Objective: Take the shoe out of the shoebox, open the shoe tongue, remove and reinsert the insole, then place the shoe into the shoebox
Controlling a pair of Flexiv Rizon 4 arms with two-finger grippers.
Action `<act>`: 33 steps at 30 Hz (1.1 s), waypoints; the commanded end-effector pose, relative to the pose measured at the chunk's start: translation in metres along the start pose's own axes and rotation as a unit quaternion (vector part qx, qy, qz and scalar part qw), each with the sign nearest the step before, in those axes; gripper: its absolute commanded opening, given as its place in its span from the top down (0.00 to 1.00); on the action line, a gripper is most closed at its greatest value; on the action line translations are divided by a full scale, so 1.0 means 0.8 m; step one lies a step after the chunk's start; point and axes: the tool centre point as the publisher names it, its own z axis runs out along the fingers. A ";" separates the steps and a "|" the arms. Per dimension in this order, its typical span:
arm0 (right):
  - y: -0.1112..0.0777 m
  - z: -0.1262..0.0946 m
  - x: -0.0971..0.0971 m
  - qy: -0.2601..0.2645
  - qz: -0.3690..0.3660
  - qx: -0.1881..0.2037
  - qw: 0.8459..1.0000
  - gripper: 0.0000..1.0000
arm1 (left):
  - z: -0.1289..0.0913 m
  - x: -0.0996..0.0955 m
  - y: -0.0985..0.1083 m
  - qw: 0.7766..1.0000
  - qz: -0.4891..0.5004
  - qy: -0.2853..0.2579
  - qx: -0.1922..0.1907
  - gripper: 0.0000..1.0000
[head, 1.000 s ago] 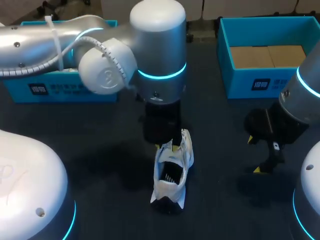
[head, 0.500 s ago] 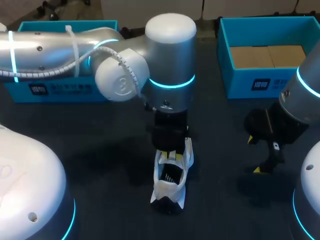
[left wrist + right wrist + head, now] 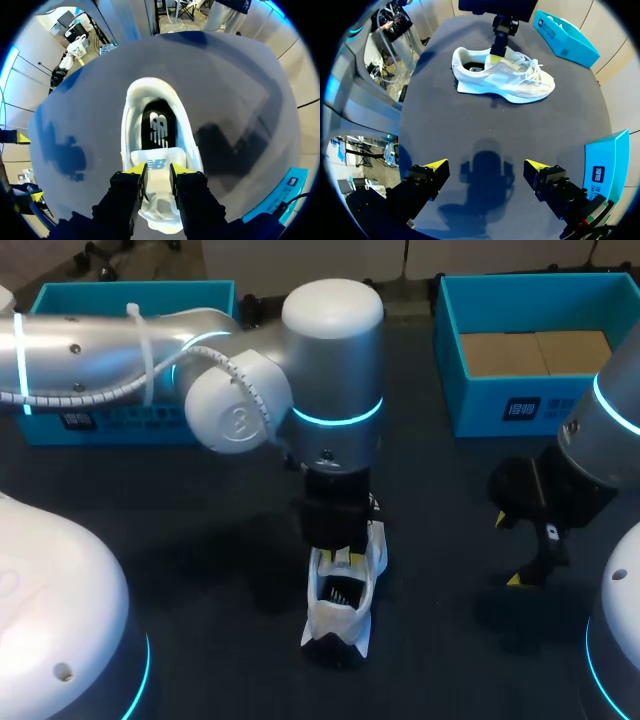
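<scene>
A white sneaker (image 3: 340, 608) stands upright mid-table, heel toward the near edge. From my left wrist I look down into it (image 3: 131, 120) and see the black insole (image 3: 159, 127) lying inside. My left gripper (image 3: 339, 556) comes straight down over the shoe's mouth, its fingers pinching the white tongue (image 3: 157, 161) from both sides (image 3: 157, 172). In the right wrist view the sneaker (image 3: 510, 77) lies ahead with that gripper on its tongue. My right gripper (image 3: 509, 550) hovers open and empty to the shoe's right, above bare table (image 3: 485, 167).
An open blue shoebox (image 3: 520, 405) with brown cardboard inside sits at the back right. A second blue box (image 3: 120, 425) stands at the back left, partly behind my left arm. Dark table surface lies between the shoe and my right gripper.
My left arm has shifted a little to the right and settled lower over the shoe, its fingers narrowing around the tongue. The shoe and my right arm have stayed put.
</scene>
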 end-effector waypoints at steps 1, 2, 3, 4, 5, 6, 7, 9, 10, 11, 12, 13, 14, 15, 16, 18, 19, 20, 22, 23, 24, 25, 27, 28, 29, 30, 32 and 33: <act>-0.001 0.001 0.002 -0.001 0.000 0.000 1.000 0.00 | 0.011 0.000 -0.001 1.000 -0.005 0.006 0.014 0.69; -0.001 0.001 0.002 -0.001 0.000 0.000 1.000 0.00 | 0.018 -0.001 -0.001 1.000 -0.009 0.014 0.020 0.68; -0.001 0.001 0.002 -0.001 0.000 0.000 1.000 0.00 | 0.018 -0.001 -0.001 1.000 -0.010 0.014 0.020 0.68; -0.001 0.001 0.002 -0.001 0.000 0.000 1.000 0.00 | 0.016 0.001 -0.004 1.000 -0.008 0.010 0.026 0.67; -0.001 0.001 0.002 -0.001 0.000 0.000 1.000 0.00 | 0.011 0.002 -0.006 1.000 -0.011 0.010 0.023 0.66; -0.001 0.001 0.002 -0.001 0.000 0.000 1.000 0.00 | 0.009 0.002 -0.007 1.000 -0.012 0.009 0.022 0.66; -0.001 0.001 0.002 -0.001 0.000 0.000 1.000 0.00 | -0.006 0.005 -0.012 1.000 -0.010 0.001 0.014 0.65; -0.001 0.001 0.002 -0.001 0.000 0.000 1.000 0.00 | -0.025 0.008 -0.019 1.000 -0.008 -0.002 0.001 0.63; -0.001 0.001 0.002 -0.001 0.000 0.000 1.000 0.00 | -0.030 0.009 -0.021 1.000 -0.007 -0.003 0.000 0.62; -0.001 0.001 0.002 -0.001 0.000 0.000 1.000 0.00 | -0.039 0.010 -0.024 1.000 -0.009 -0.001 -0.003 0.55; -0.001 0.001 0.002 -0.001 0.000 0.000 1.000 0.00 | -0.046 0.010 -0.028 1.000 -0.014 0.005 -0.010 0.49; -0.001 0.001 0.002 -0.001 0.000 0.000 1.000 0.00 | -0.055 0.011 -0.033 1.000 -0.013 0.004 -0.011 0.34; -0.001 0.001 0.002 -0.001 0.000 0.000 1.000 0.00 | -0.059 0.011 -0.035 1.000 -0.018 0.005 -0.012 0.27; -0.001 0.001 0.002 -0.001 0.000 0.000 1.000 0.00 | -0.063 0.011 -0.038 1.000 -0.026 0.009 -0.012 0.14; -0.001 0.001 0.002 -0.001 0.000 0.000 1.000 0.00 | -0.067 0.011 -0.042 0.999 -0.050 0.010 -0.004 0.00; -0.001 0.001 0.002 -0.001 0.000 0.000 1.000 0.00 | -0.071 0.011 -0.044 0.997 -0.082 0.001 0.015 0.00; -0.001 0.001 0.002 -0.001 0.000 0.000 1.000 0.00 | -0.073 0.012 -0.045 0.992 -0.123 -0.005 0.034 0.00; -0.001 0.001 0.002 -0.001 0.000 0.000 1.000 0.00 | -0.073 0.012 -0.046 0.988 -0.150 0.003 0.035 0.00; -0.001 0.001 0.002 -0.001 0.000 0.000 1.000 0.00 | -0.073 0.012 -0.055 0.978 -0.203 0.015 0.033 0.00; -0.001 0.001 0.002 -0.001 0.000 0.000 1.000 0.00 | -0.077 0.013 -0.065 0.974 -0.223 0.036 -0.004 0.00; -0.001 0.001 0.002 -0.001 0.000 0.000 1.000 0.00 | -0.077 0.013 -0.065 0.974 -0.223 0.036 -0.004 0.00; -0.001 0.001 0.002 -0.001 0.000 0.000 1.000 0.00 | -0.077 0.013 -0.065 0.974 -0.223 0.036 -0.004 0.00; -0.001 0.001 0.002 -0.001 0.000 0.000 1.000 0.00 | -0.077 0.013 -0.065 0.974 -0.223 0.036 -0.004 0.00; -0.001 0.001 0.002 -0.001 0.000 0.000 1.000 0.00 | -0.077 0.013 -0.065 0.974 -0.223 0.036 -0.004 0.00; -0.001 0.001 0.002 -0.001 0.000 0.000 1.000 0.00 | -0.077 0.013 -0.065 0.974 -0.223 0.036 -0.004 0.00; -0.001 0.001 0.002 -0.001 0.000 0.000 1.000 0.00 | -0.077 0.013 -0.065 0.974 -0.223 0.036 -0.004 0.00; -0.001 0.001 0.002 -0.001 0.000 0.000 1.000 0.00 | -0.077 0.013 -0.065 0.974 -0.223 0.036 -0.004 0.00; -0.001 0.001 0.002 -0.001 0.000 0.000 1.000 0.00 | -0.077 0.013 -0.065 0.974 -0.223 0.036 -0.004 0.00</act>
